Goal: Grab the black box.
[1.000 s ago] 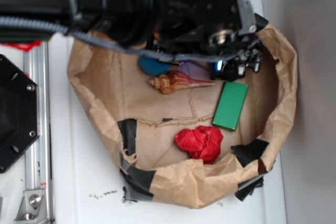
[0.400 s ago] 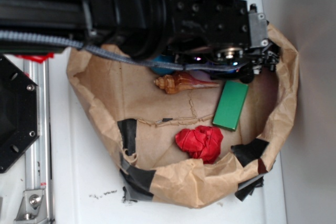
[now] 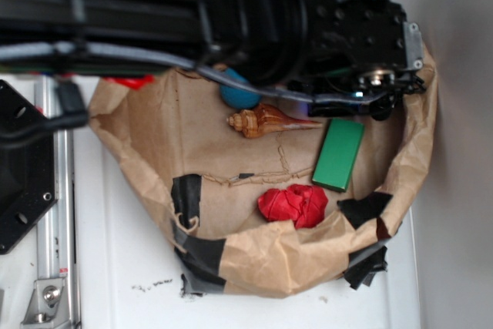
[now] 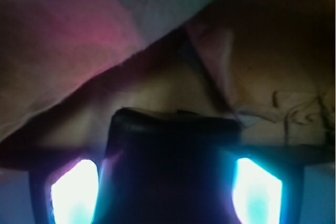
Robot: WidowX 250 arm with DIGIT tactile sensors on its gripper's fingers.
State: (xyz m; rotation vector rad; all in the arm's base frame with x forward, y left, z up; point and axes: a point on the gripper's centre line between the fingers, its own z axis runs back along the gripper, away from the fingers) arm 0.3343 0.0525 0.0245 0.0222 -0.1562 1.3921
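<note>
In the wrist view the black box (image 4: 173, 145) fills the space between my two glowing fingers (image 4: 73, 192), its rounded top edge just ahead of them. My gripper (image 4: 165, 195) looks shut on it, the box's sides meeting both pads. In the exterior view the gripper (image 3: 377, 98) sits at the upper right of the brown paper bag (image 3: 269, 256), close against its wall. The arm hides the box there.
Inside the bag lie a green block (image 3: 339, 154), a brown seashell (image 3: 269, 122), a blue ball (image 3: 237, 94) and a crumpled red cloth (image 3: 293, 206). Black tape patches (image 3: 187, 190) mark the paper. The bag wall rises right in front of the gripper.
The arm has shifted a little to the right, closer to the bag's right wall. The bag's left rim has shifted slightly.
</note>
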